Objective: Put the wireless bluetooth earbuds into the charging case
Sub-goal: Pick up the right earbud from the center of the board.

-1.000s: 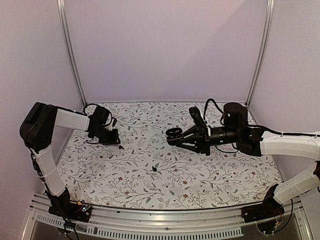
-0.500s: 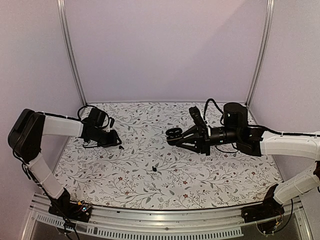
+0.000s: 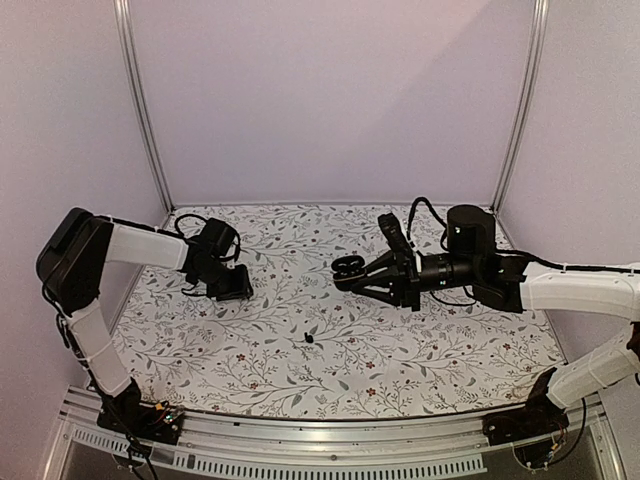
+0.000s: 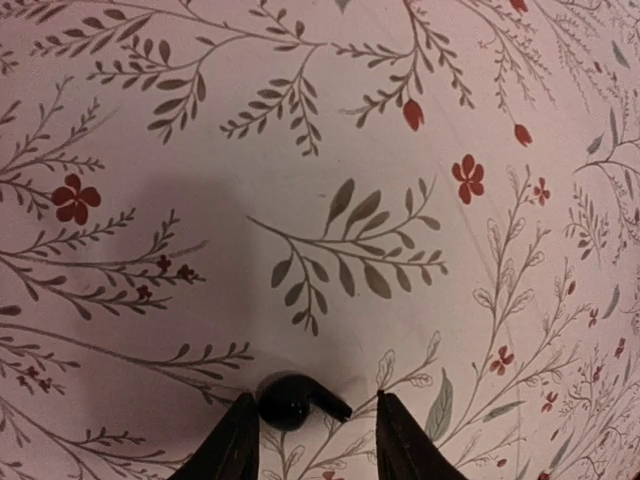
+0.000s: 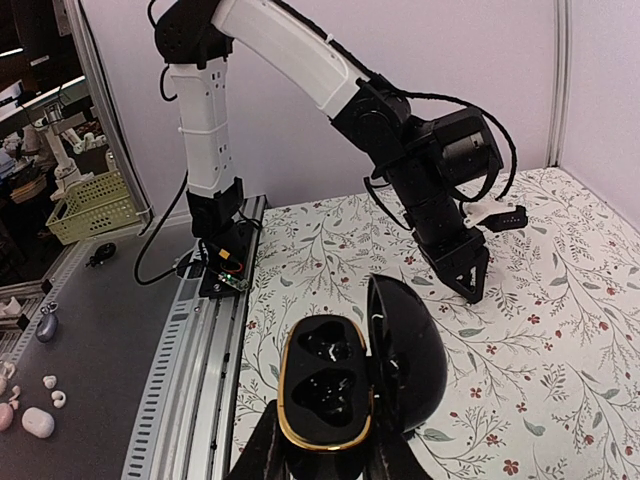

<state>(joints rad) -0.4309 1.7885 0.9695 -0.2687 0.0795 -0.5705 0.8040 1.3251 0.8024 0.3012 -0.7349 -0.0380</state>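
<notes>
Seen from above, the loose earbud (image 3: 309,338) is a mere speck — its shape cannot be told.

Black case (image 5: 402,358) seems gold-rimmed; pale cloth (image 4: 300,170) shows grey leaves, red flowers.

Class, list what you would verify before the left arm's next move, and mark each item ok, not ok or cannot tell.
1. charging case open: ok.
2. It is clamped in the right gripper: ok.
3. Both wells empty: ok, as far as the glossy black shows.
4. earbud between the left gripper fingers: ok, lying on the cloth.
5. That earbud gripped: not ok, jaws stand apart.
6. second earbud located: ok, alone on the cloth mid-table.
</notes>
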